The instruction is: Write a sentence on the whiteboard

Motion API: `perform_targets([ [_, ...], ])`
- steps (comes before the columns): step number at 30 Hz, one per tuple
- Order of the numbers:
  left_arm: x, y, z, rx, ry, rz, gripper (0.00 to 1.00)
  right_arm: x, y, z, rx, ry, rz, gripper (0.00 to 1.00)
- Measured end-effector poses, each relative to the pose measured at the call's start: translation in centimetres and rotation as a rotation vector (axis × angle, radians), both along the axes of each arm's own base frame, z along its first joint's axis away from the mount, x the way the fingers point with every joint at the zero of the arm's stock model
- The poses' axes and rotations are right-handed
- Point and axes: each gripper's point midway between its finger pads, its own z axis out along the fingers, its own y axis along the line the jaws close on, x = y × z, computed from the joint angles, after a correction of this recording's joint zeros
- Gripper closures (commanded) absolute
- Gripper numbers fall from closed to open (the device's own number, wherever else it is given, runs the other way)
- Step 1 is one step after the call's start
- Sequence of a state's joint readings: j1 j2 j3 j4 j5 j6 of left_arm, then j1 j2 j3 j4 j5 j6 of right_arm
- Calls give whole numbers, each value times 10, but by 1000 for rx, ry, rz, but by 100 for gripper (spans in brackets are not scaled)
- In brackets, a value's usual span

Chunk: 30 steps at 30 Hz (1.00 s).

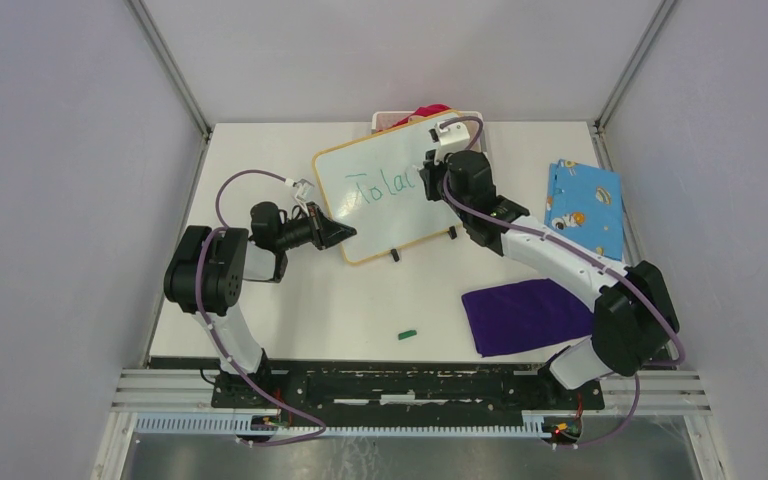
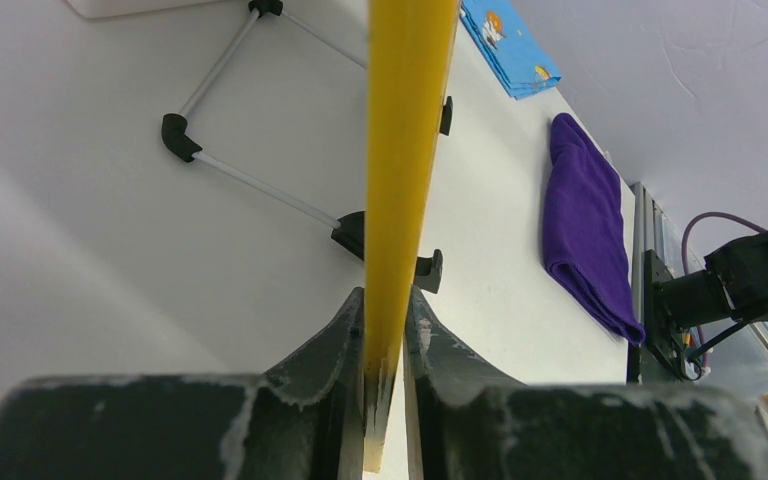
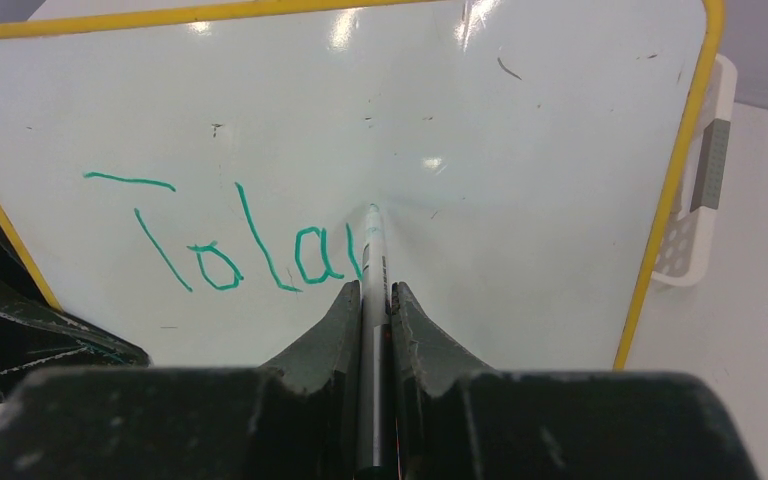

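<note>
Whiteboard [image 1: 380, 225] shows "Tola", perhaps more, behind marker [image 3: 372, 250].

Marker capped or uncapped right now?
Uncapped: the marker has its bare tip on the whiteboard by the green letters; a small green piece, likely its cap, lies on the table.

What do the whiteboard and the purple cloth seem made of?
The whiteboard: smooth glossy coated face, going by the light glare; yellow frame's material unclear. The purple cloth: soft matte fabric, probably fleece or microfibre, folded with rounded edges.
</note>
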<state>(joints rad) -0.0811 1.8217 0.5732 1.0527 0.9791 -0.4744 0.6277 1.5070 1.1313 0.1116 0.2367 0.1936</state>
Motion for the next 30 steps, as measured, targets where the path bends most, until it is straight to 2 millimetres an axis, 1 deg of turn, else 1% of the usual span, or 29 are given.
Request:
perform_targets([
  [7,0,0,0,0,1,0,77,4,-2,-12,-17,23,-8,100],
  [15,0,0,-1,0,3,0,77,4,-2,-16,-20,29,-6,100],
  [20,0,0,0,0,2,1,77,-1,-4,-31,-36,56,-2,100],
  [30,2,0,0,1,0,5,77,-13,-9,-55,-45,97,8,100],
])
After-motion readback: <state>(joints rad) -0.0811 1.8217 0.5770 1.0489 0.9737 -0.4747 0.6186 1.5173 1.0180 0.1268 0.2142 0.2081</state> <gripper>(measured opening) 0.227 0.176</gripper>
